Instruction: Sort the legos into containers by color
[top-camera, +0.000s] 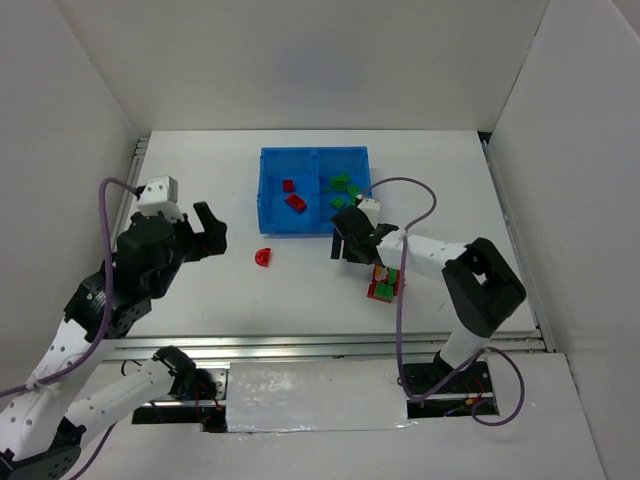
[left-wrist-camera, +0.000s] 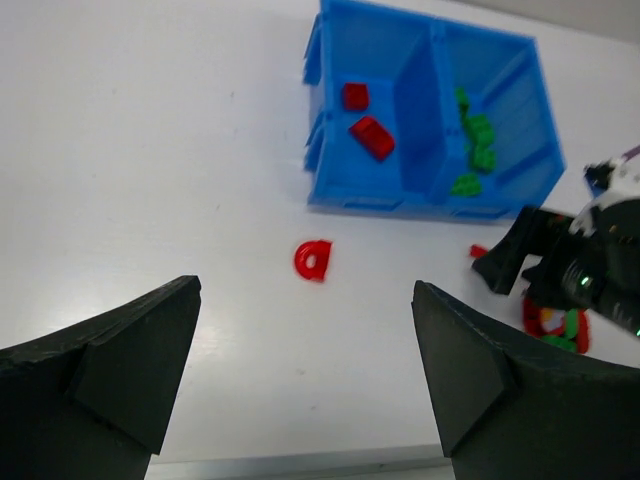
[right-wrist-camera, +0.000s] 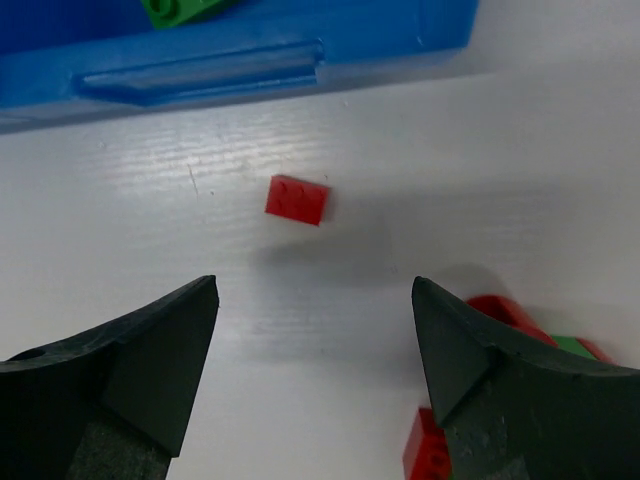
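The blue tray (top-camera: 315, 152) stands at the back centre. Its left compartment holds two red bricks (top-camera: 295, 200) and its right compartment holds several green bricks (top-camera: 345, 185). A red curved piece (top-camera: 264, 256) lies on the table in front of the tray. My left gripper (top-camera: 212, 232) is open and empty, held above the table to the left of the curved piece (left-wrist-camera: 312, 260). My right gripper (top-camera: 343, 246) is open and empty, low by the tray's front right corner. A small red brick (right-wrist-camera: 297, 199) lies just ahead of the right gripper (right-wrist-camera: 315, 290), beside the tray wall (right-wrist-camera: 200, 70).
A cluster of joined red and green bricks (top-camera: 383, 283) lies under the right forearm, also seen in the right wrist view (right-wrist-camera: 520, 320). White walls enclose the table on three sides. The right arm's purple cable (top-camera: 410, 190) loops over the table right of the tray.
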